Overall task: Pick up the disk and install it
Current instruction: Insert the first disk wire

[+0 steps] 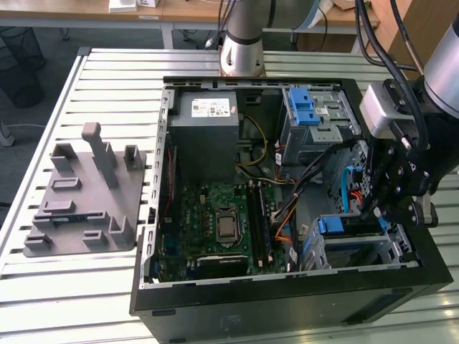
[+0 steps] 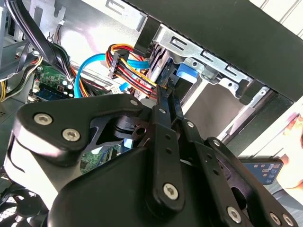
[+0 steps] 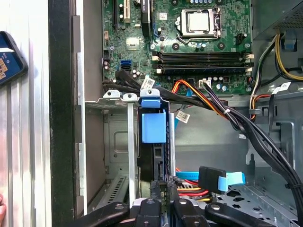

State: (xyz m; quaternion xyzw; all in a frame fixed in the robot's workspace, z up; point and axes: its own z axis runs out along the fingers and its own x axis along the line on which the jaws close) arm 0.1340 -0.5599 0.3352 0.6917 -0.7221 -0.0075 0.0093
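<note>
**Exterior view:** the gripper (image 1: 369, 213) hangs over the lower drive bay (image 1: 391, 252) in the case corner at the exterior view's right. The disk (image 1: 337, 226) stands on edge inside that bay.

**Second wrist view:** the fingers (image 2: 160, 123) are drawn close together, their tips at the disk's blue end.

**First wrist view:** the disk sits between the bay's metal walls, with a blue cable (image 3: 229, 179) just beside the gripper. Seating it well probably calls for a straight push along the rails, kept clear of that cable.
</note>
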